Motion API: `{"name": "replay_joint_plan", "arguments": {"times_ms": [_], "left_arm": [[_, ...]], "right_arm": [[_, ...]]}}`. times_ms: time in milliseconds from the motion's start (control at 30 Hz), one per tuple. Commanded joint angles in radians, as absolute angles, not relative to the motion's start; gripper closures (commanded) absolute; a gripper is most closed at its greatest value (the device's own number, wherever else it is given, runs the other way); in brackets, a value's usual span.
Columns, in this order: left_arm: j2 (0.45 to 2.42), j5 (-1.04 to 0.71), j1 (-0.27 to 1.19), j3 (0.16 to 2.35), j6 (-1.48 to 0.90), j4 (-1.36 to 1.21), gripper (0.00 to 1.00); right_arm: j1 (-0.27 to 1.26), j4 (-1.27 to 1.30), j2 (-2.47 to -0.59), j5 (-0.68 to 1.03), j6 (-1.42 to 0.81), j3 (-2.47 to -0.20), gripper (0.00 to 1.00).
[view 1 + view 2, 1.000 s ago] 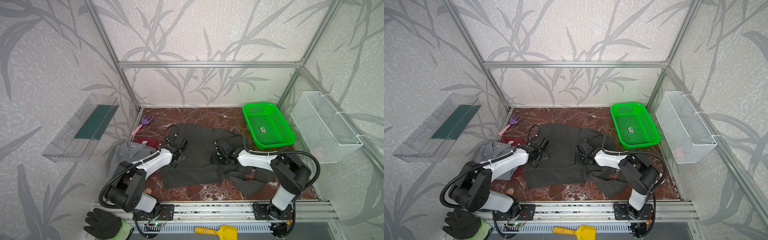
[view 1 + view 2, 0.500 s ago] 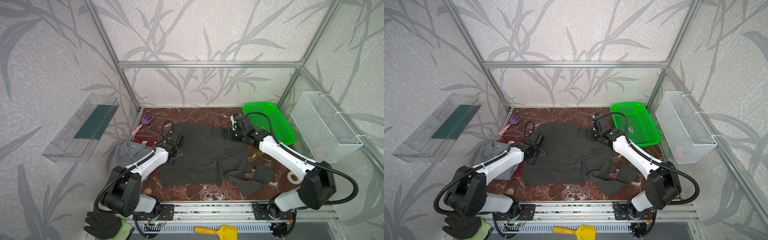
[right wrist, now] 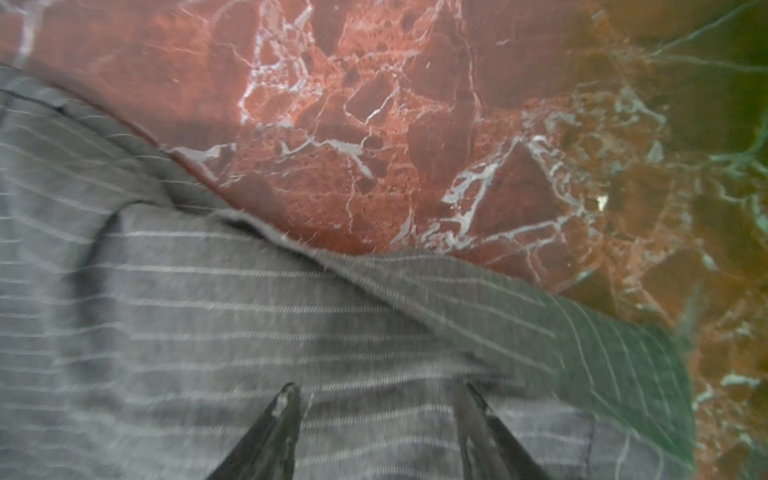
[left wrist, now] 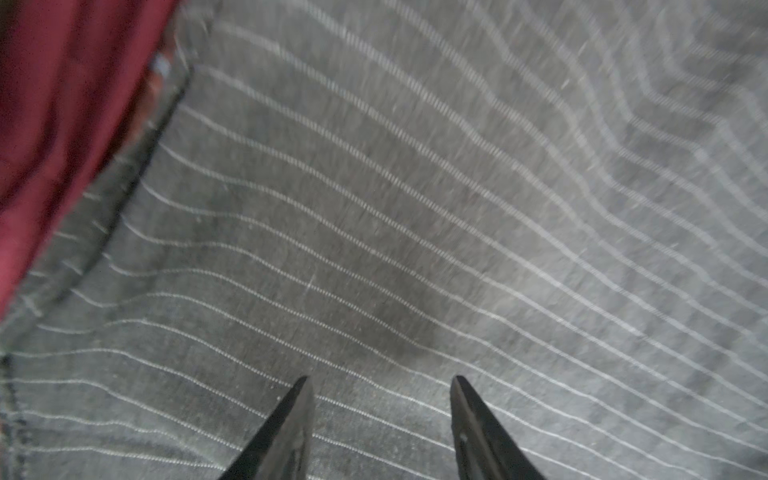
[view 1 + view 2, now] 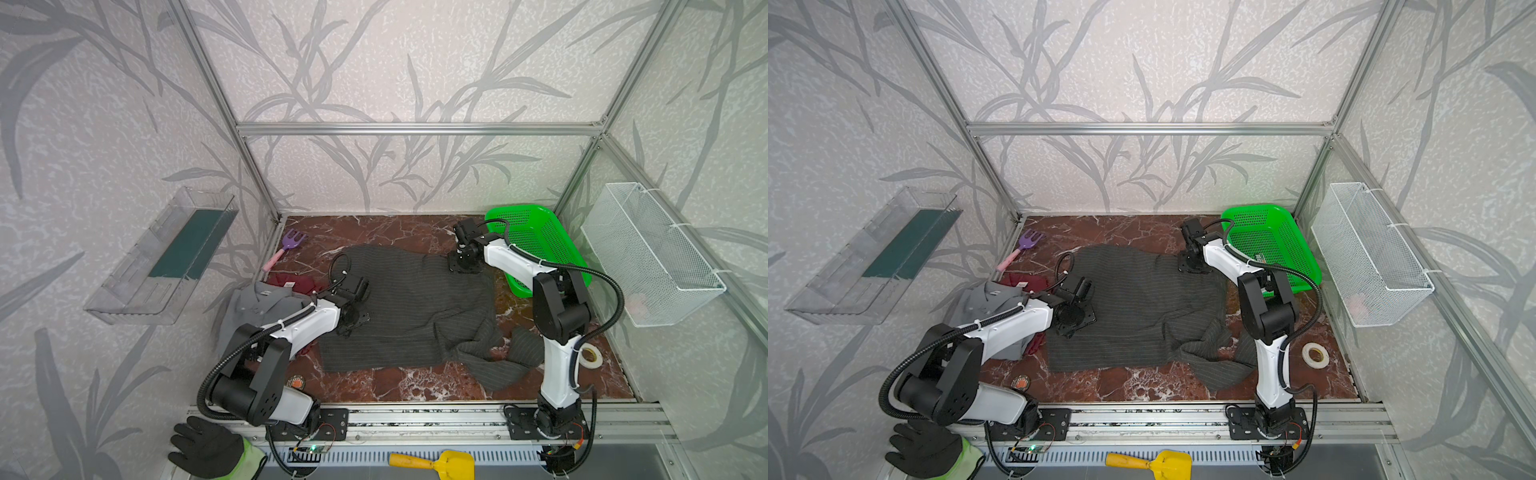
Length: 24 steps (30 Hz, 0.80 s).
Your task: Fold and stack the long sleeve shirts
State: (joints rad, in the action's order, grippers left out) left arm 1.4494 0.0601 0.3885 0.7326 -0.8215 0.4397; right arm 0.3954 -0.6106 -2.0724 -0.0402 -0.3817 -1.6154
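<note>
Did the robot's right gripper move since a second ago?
Yes. The right gripper went from the middle of the striped shirt to its far edge, close beside the green basket.

The left arm (image 5: 291,328) reaches from its base at the near left rail forward and toward the middle. Its white forearm lies low and close to level, and the wrist is bent so that the left gripper (image 4: 380,378) points downward. In the left wrist view its jaws stand apart with nothing caught between them. The right arm (image 5: 559,307) rises upright from its base at the near right, bends sharply at the elbow and stretches its white forearm toward the far side. The right gripper (image 3: 378,386) also points down, jaws parted, gripping nothing.
</note>
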Motion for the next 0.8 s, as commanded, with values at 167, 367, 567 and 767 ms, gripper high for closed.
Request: {"name": "replay_joint_plan", "arguments": {"times_ms": [167,367,567,767], "left_arm": [[1.45,0.068,0.4,0.685,-0.808,0.416,0.46],[1.474,0.061,0.405,0.661,-0.815,0.397,0.47],[1.481,0.061,0.405,0.657,-0.815,0.387,0.47],[1.486,0.057,0.406,0.657,-0.814,0.384,0.47]], "right_arm": [[0.402,-0.606,-2.07,-0.221,-0.261,-1.689,0.41],[0.405,-0.645,-2.162,-0.228,-0.201,-1.785,0.42],[0.407,-0.617,-2.21,-0.226,-0.178,-1.816,0.43],[0.407,-0.673,-2.24,-0.221,-0.171,-1.874,0.43]]}}
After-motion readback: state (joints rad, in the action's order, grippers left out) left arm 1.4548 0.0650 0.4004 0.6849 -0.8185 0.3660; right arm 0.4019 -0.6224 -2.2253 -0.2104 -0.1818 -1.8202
